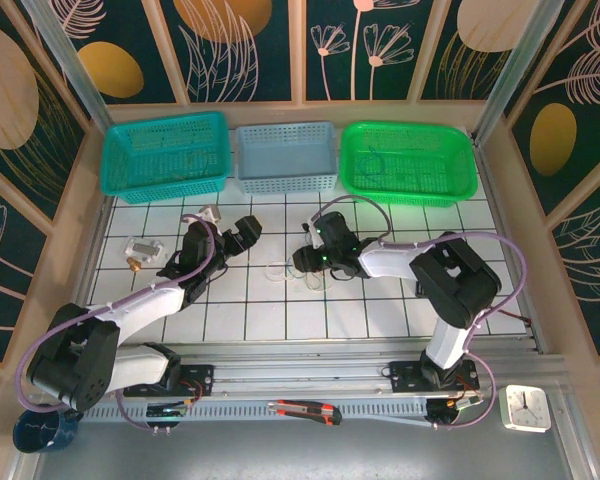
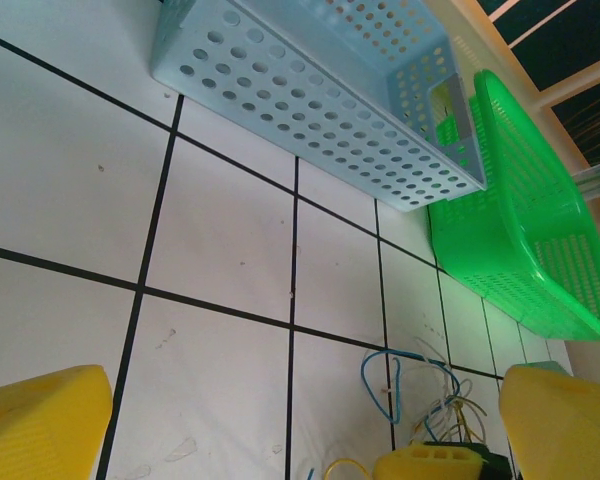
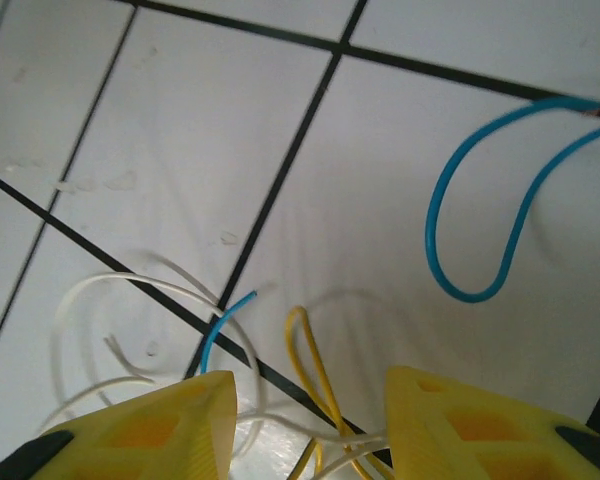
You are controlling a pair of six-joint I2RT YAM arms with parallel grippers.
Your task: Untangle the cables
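The cables (image 1: 292, 270) lie as a small tangle of thin yellow, white and blue wires on the white tiles at mid-table. My right gripper (image 1: 310, 262) hangs low over them. In the right wrist view its yellow fingers stand apart, open (image 3: 310, 425), with a yellow loop (image 3: 315, 370) and white strands lying loose between them. A blue loop (image 3: 480, 230) curls further out. My left gripper (image 1: 248, 232) hovers left of the tangle, wide open (image 2: 300, 440) with nothing between its fingers. The left wrist view has the cables (image 2: 420, 385) ahead, partly hidden by the right gripper's finger (image 2: 430, 462).
Three baskets line the back: teal (image 1: 165, 150), light blue (image 1: 285, 155), green (image 1: 408, 160). A small clear packet (image 1: 143, 250) and an orange-brown item (image 1: 208, 214) lie at the left. A box cutter (image 1: 305, 410) and a clock (image 1: 526, 407) sit on the near rail.
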